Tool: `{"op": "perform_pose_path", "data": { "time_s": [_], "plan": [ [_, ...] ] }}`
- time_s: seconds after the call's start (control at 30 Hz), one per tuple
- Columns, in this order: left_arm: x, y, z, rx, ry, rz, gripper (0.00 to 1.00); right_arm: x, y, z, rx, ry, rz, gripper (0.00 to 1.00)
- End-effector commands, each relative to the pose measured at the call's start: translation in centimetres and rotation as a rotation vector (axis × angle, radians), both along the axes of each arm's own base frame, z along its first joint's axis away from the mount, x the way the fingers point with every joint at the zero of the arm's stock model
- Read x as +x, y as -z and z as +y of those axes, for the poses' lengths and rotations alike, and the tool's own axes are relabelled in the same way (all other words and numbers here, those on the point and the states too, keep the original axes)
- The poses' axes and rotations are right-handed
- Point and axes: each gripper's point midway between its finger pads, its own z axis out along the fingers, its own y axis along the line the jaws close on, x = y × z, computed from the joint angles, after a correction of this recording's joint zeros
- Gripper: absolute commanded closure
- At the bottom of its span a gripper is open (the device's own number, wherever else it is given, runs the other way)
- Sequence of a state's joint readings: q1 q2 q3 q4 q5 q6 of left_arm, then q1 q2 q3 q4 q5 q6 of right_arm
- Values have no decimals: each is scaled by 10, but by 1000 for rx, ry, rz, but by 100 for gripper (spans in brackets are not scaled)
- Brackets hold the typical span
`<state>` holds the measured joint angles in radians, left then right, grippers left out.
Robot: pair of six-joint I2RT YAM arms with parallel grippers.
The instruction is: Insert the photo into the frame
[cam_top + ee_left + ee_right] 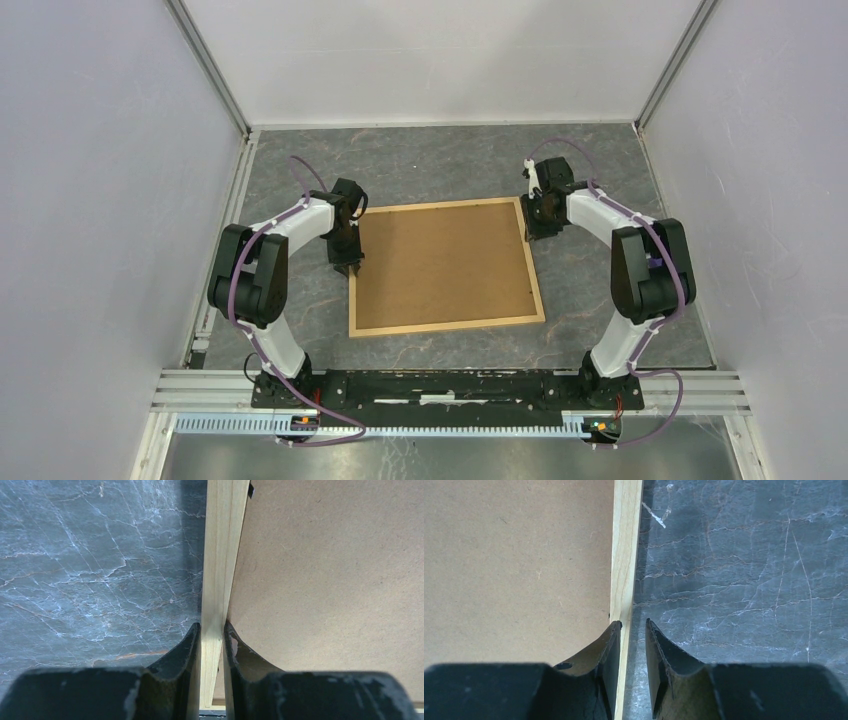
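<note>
Hiding the frame's (447, 326) interior: brown board (440, 265)

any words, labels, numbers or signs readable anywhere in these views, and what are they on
None can be read. No text shows on the plain brown backing board, the thin light-wood frame around it, or the grey marbled table.
The small orange spots at the arm bases are too small to tell whether they carry any marking.

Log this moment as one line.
left gripper: shut on the frame left strip | right gripper: part shut at right strip | backing board: lying in frame | photo: not visible
</note>
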<state>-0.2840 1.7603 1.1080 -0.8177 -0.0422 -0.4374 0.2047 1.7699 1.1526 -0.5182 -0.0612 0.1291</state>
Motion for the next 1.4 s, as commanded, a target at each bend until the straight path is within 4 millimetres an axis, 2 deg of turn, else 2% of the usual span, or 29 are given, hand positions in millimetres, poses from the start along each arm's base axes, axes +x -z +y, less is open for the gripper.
{"op": "perform_pose_path", "data": {
  "time_s": [0.0, 0.47, 0.7, 0.87, 1.07, 1.37],
  "plan": [
    [4, 15, 7, 53, 50, -3, 98, 12, -8, 5, 21, -15, -36, 69],
    [4, 15, 6, 50, 50, -1, 98, 9, 7, 7, 23, -18, -7, 70],
    [4, 15, 5, 46, 52, 0, 98, 3, 21, -8, -51, 25, 24, 71],
    [4, 15, 5, 47, 52, -1, 98, 3, 24, -8, -52, 35, 31, 71],
    [4, 15, 6, 51, 53, -2, 98, -2, 40, -19, -104, 64, 72, 71],
    [4, 16, 6, 56, 58, 1, 98, -17, 66, -15, -80, 49, 143, 71]
  ]
}}
